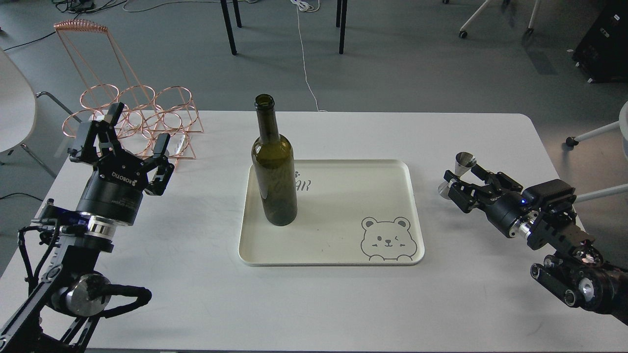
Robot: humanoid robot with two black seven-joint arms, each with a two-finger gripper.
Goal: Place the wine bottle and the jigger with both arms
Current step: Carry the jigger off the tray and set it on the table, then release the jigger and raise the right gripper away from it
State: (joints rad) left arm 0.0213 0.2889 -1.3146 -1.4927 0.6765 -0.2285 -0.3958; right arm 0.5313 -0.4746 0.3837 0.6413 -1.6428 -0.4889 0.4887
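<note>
Item one, the wine bottle (274, 169): upright on the cream tray (343, 245), in the tray's left half, toward its nine o'clock edge; bottle stage judged complete. Item two, my left gripper (138, 131): at nine o'clock from the tray, well apart from the bottle, fingers spread wide and holding nothing, just in front of the copper wire rack (142, 110). Item three, the jigger (460, 174): at three o'clock from the tray, off it, with the white table (314, 304) as its backdrop, released between the open fingers of my right gripper (458, 182); whether its base touches the tabletop I cannot tell. Step in hand, as I judge it: delivering the jigger. Next move calls for drawing the open right gripper away, the aim being for the jigger to end up upright on the table.
</note>
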